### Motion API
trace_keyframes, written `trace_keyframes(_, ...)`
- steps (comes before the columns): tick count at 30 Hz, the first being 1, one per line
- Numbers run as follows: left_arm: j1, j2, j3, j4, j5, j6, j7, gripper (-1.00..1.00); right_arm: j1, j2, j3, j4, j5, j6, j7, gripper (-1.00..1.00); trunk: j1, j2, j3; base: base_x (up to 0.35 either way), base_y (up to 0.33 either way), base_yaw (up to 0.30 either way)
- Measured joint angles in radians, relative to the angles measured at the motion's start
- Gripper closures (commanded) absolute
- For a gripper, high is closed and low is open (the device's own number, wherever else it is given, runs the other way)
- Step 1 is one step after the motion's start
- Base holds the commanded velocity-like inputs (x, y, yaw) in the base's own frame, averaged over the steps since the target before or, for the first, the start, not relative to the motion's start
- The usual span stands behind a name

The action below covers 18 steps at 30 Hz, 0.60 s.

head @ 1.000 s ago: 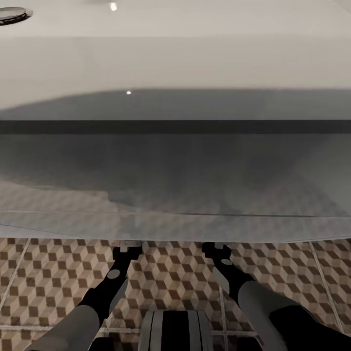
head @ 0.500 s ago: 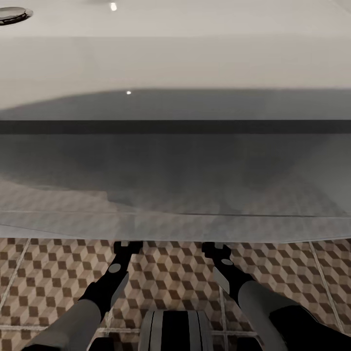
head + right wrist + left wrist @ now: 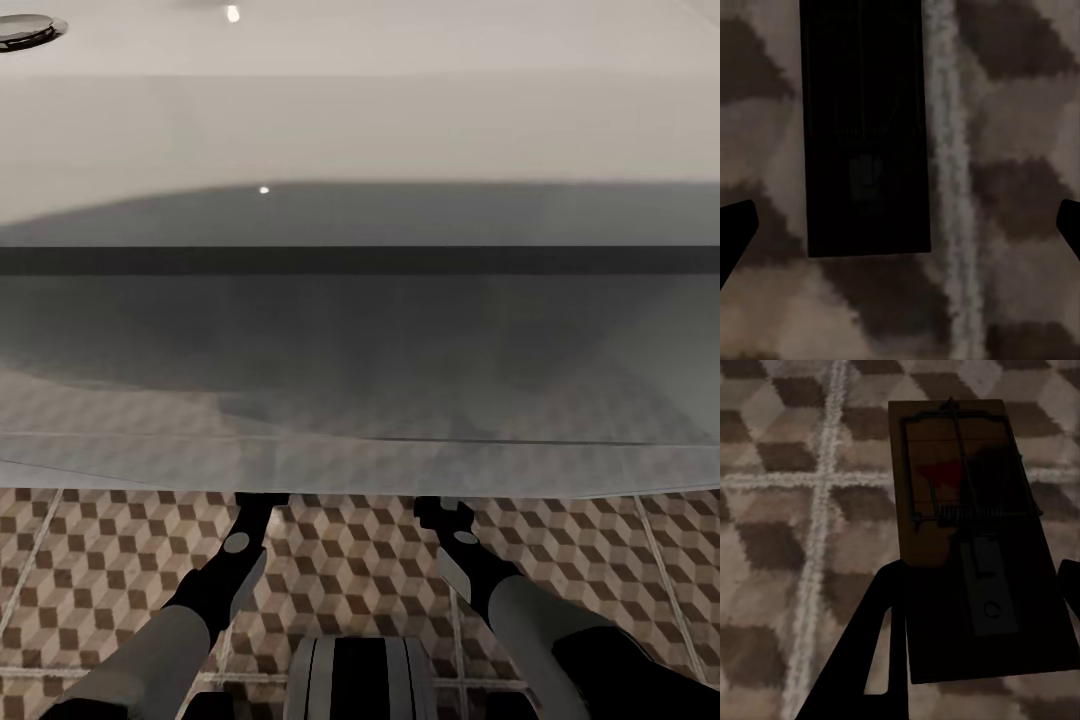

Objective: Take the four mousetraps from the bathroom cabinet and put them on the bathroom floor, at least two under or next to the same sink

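Cube-patterned bathroom floor (image 3: 90,580) in brown, beige and grey, crossed by pale grout lines, underfoot in the head view. Nearest the camera, the robot's dark trunk (image 3: 360,675) low at centre, flanked by two grey-and-black arms reaching forward and down. Left gripper (image 3: 262,500) and right gripper (image 3: 445,508) both tucked at the lower edge of a glossy white unit (image 3: 360,380) — fingertips hidden there. Seen from the left wrist: a mousetrap (image 3: 960,502) tilted above the tiles, tan board, dark wire and red mark plain to see, partly shadowed, gripped by its edges between the fingers (image 3: 870,652). Seen from the right wrist: a second mousetrap (image 3: 862,127), a dark rectangle deep in shadow beside a grout line, flat on the floor, well clear of the wide-open fingers (image 3: 735,232). Farther off, above the unit's dark recess, a pale basin top with a metal drain (image 3: 25,28) at the far left corner.
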Motion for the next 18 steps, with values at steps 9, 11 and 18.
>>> trace_keyframes(9, -0.007, -0.001, -0.001, 0.015, 0.0, -0.002, -0.001, 1.0, 0.0, 0.001, 0.0, 0.0, 0.0, -0.002, 0.0, -1.0, 0.0, 0.0, 0.0, 0.0, 0.0, 0.0)
trace_keyframes(11, -0.008, -0.001, -0.001, 0.017, -0.001, -0.002, -0.001, 1.0, 0.0, 0.001, 0.0, 0.0, 0.0, -0.002, 0.0, -1.0, 0.0, 0.0, 0.0, 0.0, 0.0, 0.0)
trace_keyframes(18, -0.02, -0.004, -0.003, 0.038, -0.001, -0.002, -0.002, 1.0, 0.0, 0.002, 0.0, 0.0, 0.0, -0.003, 0.0, -1.0, 0.0, 0.0, 0.0, 0.0, 0.0, 0.0)
